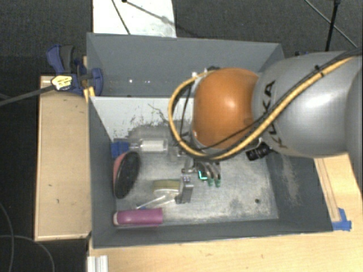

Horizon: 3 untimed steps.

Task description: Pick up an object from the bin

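Claw: one, low at mid-bin; spread or pressed together, cannot tell.
Nearest: one olive flat piece and one clear plastic piece, just beside the claw on its left.
Front wall: one magenta cylinder, lying flat.
Left side: one black oval brush; one blue item; one pale block.
Bin: one, grey.

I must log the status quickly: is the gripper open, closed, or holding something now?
Gripper: cannot be told; it hangs low over the middle of the bin, beside a clear plastic piece.
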### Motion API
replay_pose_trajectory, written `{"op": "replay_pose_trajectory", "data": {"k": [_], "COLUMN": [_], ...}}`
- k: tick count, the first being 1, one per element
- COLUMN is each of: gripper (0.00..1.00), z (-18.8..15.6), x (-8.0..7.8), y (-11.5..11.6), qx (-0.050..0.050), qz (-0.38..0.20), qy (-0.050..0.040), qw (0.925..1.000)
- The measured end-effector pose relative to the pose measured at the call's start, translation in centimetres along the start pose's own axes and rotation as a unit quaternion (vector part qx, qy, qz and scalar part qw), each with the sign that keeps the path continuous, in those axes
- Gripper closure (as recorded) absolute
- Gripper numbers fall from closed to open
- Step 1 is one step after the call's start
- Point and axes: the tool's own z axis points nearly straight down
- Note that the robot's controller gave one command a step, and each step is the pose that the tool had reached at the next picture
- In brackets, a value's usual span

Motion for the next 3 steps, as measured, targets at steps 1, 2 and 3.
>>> {"op": "replay_pose_trajectory", "data": {"k": [1, 2, 3], "gripper": [0.0, 1.0, 1.0], "z": [11.1, 10.7, -4.7], "x": [-2.2, -2.3, -5.6], "y": [-1.3, -1.3, -2.3], "qx": [0.001, 0.0, -0.001], "qz": [0.041, 0.043, 0.034], "qy": [-0.0002, -0.003, -0.0086], "qw": [0.9992, 0.9991, 0.9994]}}
